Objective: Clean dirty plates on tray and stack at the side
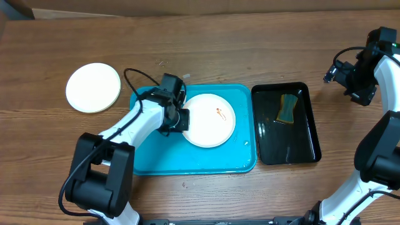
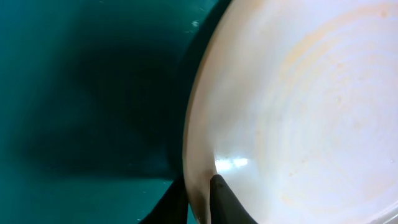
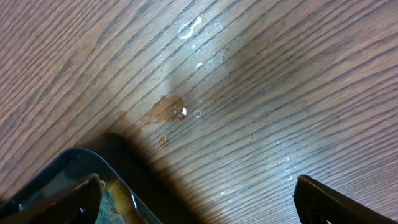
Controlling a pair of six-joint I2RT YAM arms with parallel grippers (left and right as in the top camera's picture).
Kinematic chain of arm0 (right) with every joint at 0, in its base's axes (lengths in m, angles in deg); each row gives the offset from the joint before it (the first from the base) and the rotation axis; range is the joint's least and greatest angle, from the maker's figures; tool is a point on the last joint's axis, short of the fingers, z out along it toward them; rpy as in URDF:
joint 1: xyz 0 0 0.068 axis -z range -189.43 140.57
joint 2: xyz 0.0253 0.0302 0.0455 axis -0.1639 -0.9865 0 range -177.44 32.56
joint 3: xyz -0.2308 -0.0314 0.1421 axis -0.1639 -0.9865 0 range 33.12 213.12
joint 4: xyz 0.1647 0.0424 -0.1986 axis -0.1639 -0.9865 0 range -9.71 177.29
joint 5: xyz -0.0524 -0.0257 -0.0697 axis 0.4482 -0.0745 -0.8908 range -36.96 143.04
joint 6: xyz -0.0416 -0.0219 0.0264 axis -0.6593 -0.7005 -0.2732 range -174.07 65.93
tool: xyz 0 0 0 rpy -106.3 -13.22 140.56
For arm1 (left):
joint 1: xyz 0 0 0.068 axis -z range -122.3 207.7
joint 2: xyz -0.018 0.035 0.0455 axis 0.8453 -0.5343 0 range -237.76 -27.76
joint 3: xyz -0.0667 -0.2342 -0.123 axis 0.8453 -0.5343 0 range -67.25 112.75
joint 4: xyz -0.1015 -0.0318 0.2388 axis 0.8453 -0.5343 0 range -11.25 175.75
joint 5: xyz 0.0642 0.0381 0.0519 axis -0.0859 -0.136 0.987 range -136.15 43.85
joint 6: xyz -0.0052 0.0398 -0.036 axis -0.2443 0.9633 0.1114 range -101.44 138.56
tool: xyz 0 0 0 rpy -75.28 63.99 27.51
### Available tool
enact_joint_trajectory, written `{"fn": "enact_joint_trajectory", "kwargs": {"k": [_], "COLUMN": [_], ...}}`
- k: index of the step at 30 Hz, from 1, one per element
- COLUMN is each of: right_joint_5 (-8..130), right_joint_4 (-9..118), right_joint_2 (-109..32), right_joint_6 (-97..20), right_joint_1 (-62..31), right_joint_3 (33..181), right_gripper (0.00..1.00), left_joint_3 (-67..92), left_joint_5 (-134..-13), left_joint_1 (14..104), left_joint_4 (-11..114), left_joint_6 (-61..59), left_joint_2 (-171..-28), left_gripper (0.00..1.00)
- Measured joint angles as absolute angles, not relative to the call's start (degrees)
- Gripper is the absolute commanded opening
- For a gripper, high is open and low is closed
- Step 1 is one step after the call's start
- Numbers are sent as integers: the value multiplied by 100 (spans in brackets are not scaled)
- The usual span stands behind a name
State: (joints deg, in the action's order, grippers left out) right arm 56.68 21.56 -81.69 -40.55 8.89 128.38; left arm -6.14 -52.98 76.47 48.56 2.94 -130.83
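A white plate [image 1: 210, 120] with a small orange-red smear lies on the turquoise tray [image 1: 156, 159]. My left gripper [image 1: 181, 119] is shut on this plate's left rim; the left wrist view shows the two dark fingers [image 2: 200, 193] pinching the plate's edge [image 2: 292, 112] above the tray [image 2: 74, 93]. A pale plate [image 1: 93, 87] lies on the table at the left, off the tray. My right gripper [image 1: 356, 78] is open and empty at the far right, above bare wood [image 3: 196, 202].
A narrow black tray [image 1: 309, 144] holding water and a yellow-green sponge [image 1: 287, 109] stands right of the turquoise tray; its corner shows in the right wrist view [image 3: 68, 155]. Water drops [image 3: 171, 109] lie on the wooden table [image 1: 250, 50].
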Motion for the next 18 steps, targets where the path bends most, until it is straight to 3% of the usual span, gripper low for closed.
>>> {"fn": "enact_joint_trajectory", "kwargs": {"k": [18], "right_joint_5": [5957], "right_joint_4": [2101], "right_joint_2": [-8169], "right_joint_6": [-4059], "right_joint_1": [891], "right_joint_3": [12838], "right_gripper": [100], "left_joint_3": [-291], "left_joint_5": [-5123], "left_joint_1": [7787], "left_joint_4": [4255], "left_joint_6": [93], "left_joint_2": [-13083], "left_gripper": [27]}}
